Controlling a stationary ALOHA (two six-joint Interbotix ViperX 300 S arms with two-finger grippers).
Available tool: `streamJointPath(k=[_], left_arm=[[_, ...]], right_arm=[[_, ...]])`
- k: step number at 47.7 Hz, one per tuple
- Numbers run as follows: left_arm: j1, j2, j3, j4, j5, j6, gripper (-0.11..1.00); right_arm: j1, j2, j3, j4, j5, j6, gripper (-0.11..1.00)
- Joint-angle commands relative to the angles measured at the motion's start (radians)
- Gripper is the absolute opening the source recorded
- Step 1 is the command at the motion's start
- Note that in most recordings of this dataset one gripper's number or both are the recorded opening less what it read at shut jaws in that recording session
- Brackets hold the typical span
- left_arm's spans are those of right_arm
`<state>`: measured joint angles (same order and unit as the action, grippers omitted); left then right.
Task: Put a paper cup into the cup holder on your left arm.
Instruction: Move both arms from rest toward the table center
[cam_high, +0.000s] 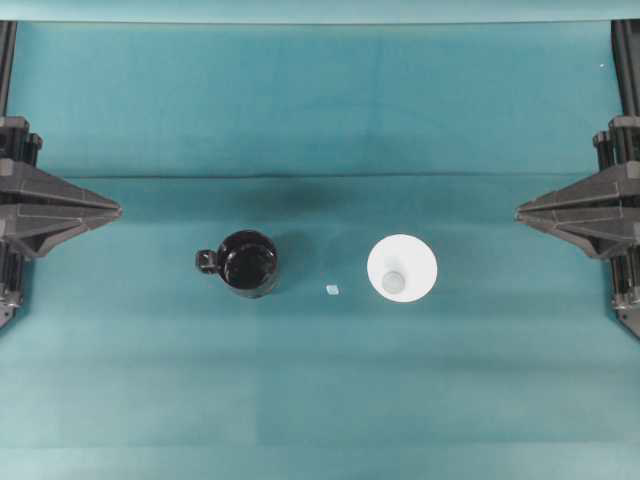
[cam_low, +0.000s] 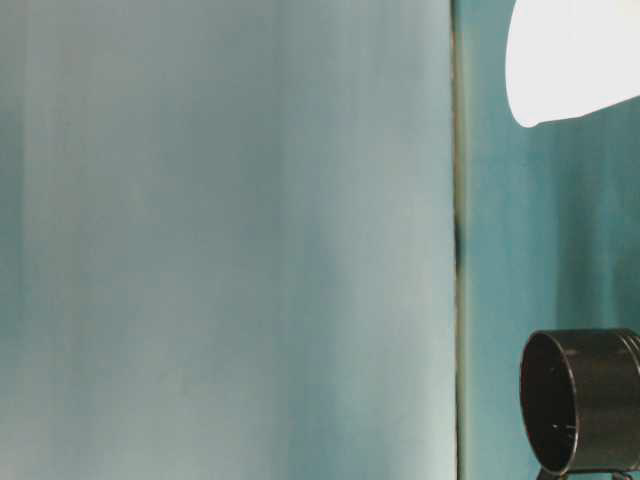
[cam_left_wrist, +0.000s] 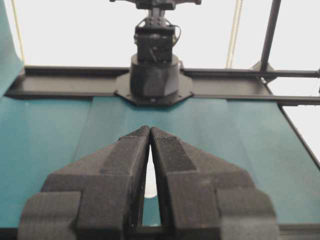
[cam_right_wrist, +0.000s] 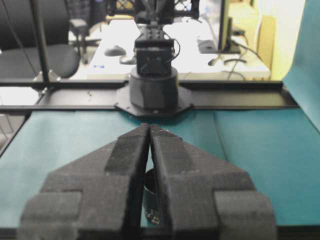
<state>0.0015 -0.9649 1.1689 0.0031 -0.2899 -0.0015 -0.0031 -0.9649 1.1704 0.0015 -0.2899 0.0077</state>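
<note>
Mid-table, the empty holder (cam_high: 248, 263) and empty cup (cam_high: 401, 268) stand apart; left gripper (cam_left_wrist: 150, 131) and right gripper (cam_right_wrist: 150, 128) have fingertips together.

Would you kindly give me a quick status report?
Both grippers shut, empty. Paper cup upright, cup holder apart beside it. Small white scrap between them.

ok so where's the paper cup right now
In the overhead view the paper cup stands upright on the teal cloth, right of centre, with a small white scrap between it and the black cup holder on the left.
</note>
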Motion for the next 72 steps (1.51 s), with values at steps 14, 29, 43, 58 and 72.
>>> streamJointPath(k=[14, 29, 43, 58, 72], left_arm=[[0.000, 0.126, -0.109, 0.011, 0.184, -0.046, 0.03], [0.005, 0.282, -0.130, 0.011, 0.330, -0.046, 0.03], [0.015, 0.405, -0.175, 0.011, 0.448, -0.048, 0.03], [0.021, 0.459, -0.199, 0.014, 0.586, -0.049, 0.03], [0.035, 0.514, -0.202, 0.015, 0.621, -0.051, 0.03]], right_arm=[[-0.018, 0.074, -0.084, 0.064, 0.347, 0.066, -0.03], [-0.048, 0.153, -0.092, 0.064, 0.456, 0.071, -0.03], [-0.101, 0.272, -0.104, 0.061, 0.517, 0.069, -0.04], [-0.103, 0.337, -0.123, 0.058, 0.531, 0.071, -0.04], [-0.104, 0.337, -0.130, 0.058, 0.566, 0.071, -0.04]])
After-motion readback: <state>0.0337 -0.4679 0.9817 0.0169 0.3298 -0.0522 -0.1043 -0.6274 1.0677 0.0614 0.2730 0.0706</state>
